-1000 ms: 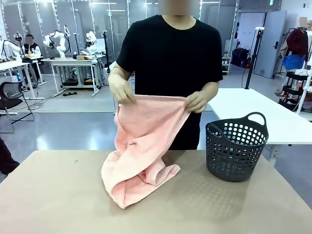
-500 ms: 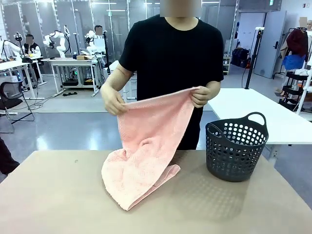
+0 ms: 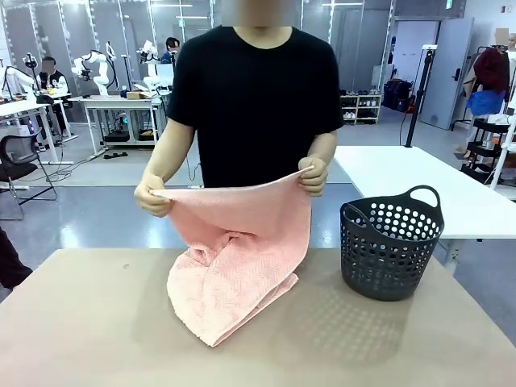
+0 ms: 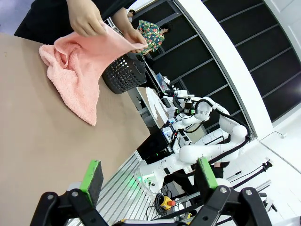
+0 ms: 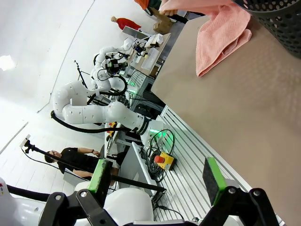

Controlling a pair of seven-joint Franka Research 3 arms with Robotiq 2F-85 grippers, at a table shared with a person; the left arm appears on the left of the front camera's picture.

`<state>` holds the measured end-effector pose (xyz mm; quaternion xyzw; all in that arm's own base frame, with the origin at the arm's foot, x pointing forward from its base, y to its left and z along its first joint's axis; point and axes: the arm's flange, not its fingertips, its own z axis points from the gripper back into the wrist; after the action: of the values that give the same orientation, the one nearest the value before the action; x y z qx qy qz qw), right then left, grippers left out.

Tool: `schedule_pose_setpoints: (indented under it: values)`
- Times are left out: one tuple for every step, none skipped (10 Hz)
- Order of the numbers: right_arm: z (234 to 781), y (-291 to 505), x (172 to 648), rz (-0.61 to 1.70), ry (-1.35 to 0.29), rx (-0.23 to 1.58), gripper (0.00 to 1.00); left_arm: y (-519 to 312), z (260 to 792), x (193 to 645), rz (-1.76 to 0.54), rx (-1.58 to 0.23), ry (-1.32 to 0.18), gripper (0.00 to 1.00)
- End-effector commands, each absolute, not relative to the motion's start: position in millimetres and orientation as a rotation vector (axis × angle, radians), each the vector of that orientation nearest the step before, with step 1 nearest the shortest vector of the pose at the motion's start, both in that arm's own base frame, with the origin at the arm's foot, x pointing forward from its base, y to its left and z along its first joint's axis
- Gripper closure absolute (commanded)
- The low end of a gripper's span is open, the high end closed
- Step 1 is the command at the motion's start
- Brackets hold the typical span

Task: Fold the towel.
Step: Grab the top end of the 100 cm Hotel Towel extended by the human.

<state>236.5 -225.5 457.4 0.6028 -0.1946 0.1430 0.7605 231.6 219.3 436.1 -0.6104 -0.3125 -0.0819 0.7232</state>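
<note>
Table [image 3: 97, 322]: person's 2 hands lift towel [image 3: 238, 258] edge; basket [image 3: 391, 250] beside.

Salmon-pink towel [image 3: 238, 278], herringbone weave, centre frame. Dark grey basket [image 3: 391, 258] with rows of round holes, right. Tan table [image 3: 81, 322] across the bottom. Black T-shirt [image 3: 254, 97] on the person, top centre.

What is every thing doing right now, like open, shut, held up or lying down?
Towel: top edge held up, lower part bunched on the table.
Person's hands: pinching the towel's top corners.
Basket: upright on the table, beside the towel.
Left tool: open, holding nothing.
Right tool: open, holding nothing.
</note>
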Motion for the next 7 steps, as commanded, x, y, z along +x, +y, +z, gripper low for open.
schedule_pose_setpoints:
  values:
    - [462.0,-226.7,236.5,0.309,-0.430,1.309,0.00,221.2,439.2,233.0,-0.185,-1.343,-0.687,0.00]
    - [462.0,-226.7,236.5,0.309,-0.430,1.309,0.00,221.2,439.2,233.0,-0.185,-1.343,-0.687,0.00]
    - [462.0,-226.7,236.5,0.309,-0.430,1.309,0.00,221.2,439.2,233.0,-0.185,-1.343,-0.687,0.00]
    - [462.0,-226.7,236.5,0.309,-0.430,1.309,0.00,221.2,439.2,233.0,-0.185,-1.343,-0.687,0.00]
    - [462.0,-226.7,236.5,0.309,-0.430,1.309,0.00,221.2,439.2,233.0,-0.185,-1.343,-0.687,0.00]
    - [462.0,-226.7,236.5,0.309,-0.430,1.309,0.00,221.2,439.2,233.0,-0.185,-1.343,-0.687,0.00]
    - [462.0,-226.7,236.5,0.309,-0.430,1.309,0.00,221.2,439.2,233.0,-0.185,-1.343,-0.687,0.00]
